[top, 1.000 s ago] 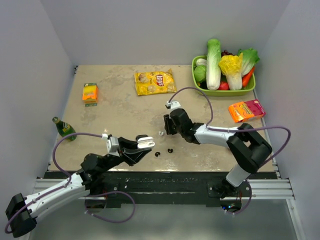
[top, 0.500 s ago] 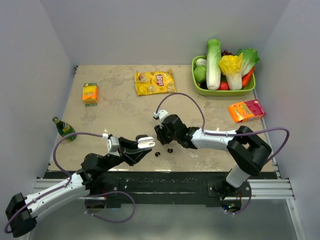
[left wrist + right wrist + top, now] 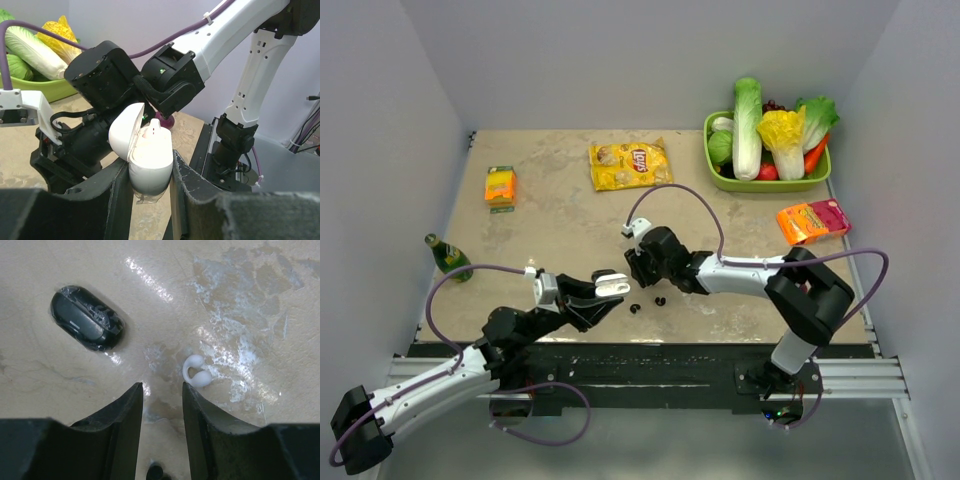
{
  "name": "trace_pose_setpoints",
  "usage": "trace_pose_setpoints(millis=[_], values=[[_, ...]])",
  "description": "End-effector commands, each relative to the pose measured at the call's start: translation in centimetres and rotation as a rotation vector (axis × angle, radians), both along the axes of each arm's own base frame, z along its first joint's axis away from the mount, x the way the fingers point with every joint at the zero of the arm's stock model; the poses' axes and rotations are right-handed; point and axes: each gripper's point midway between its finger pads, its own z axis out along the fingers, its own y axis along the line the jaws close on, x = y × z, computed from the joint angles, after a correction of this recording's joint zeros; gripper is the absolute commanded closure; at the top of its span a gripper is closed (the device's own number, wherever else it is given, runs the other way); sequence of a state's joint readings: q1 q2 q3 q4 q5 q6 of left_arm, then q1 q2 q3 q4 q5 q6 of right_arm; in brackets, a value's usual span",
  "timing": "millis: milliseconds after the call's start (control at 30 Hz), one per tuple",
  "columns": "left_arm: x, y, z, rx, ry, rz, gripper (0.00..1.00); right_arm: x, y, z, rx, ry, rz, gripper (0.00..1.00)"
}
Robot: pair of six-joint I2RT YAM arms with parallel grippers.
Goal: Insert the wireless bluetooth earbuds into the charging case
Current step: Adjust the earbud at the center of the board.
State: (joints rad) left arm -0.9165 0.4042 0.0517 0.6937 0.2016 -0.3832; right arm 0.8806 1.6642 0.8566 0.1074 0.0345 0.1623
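Charging case [image 3: 150, 161] — hinged open — clamped in left gripper [image 3: 148, 172]

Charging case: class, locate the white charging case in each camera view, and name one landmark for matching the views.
Top external: the charging case is low, left of centre, held in the left gripper.
Left wrist: charging case low centre, lid open, between that gripper's fingers.
Right wrist: not in it.
Landmark: the green basket, upper right from above, far left in the left wrist view.
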Motion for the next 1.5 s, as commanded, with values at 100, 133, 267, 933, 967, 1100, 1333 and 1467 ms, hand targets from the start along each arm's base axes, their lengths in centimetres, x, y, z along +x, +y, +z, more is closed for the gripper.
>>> trace_pose_setpoints(millis=[100,133,267,933,967,1100,1333,1467], values=[[-0.4,0.3,0.0,-0.039,-0.017,-0.007,1.00,1.7,1.4,0.1,0.000,-0.029,-0.006,0.60],[-0.4,0.3,0.0,-0.039,-0.017,-0.007,1.00,1.8,1.3,-0.1,-0.005,-0.026,-0.011,0.60],[-0.4,0.4,0.0,-0.037,-0.017,-0.007,1.00,2.0,1.2,-0.2,-0.010,-0.032,-0.024,0.60],[-0.6,0.4,-0.1,-0.041,-0.019,-0.012,1.00,2.8,0.6,2.0,0.010,-0.102,-0.060,0.59],[-0.6,0.4,-0.1,-0.042,-0.020,-0.012,1.00,2.7,0.4,2.1,0.014,-0.103,-0.064,0.59],[-0.6,0.5,0.0,-0.044,-0.022,-0.014,1.00,2.5,-0.2,3.4,0.060,-0.127,-0.099,0.60],[-0.7,0.4,0.0,-0.044,-0.022,-0.019,1.00,3.8,-3.4,2.4,0.054,-0.092,-0.254,0.79],[-0.7,0.4,-0.1,-0.042,-0.019,-0.019,1.00,4.1,-4.0,0.1,0.013,-0.035,-0.291,0.96]])
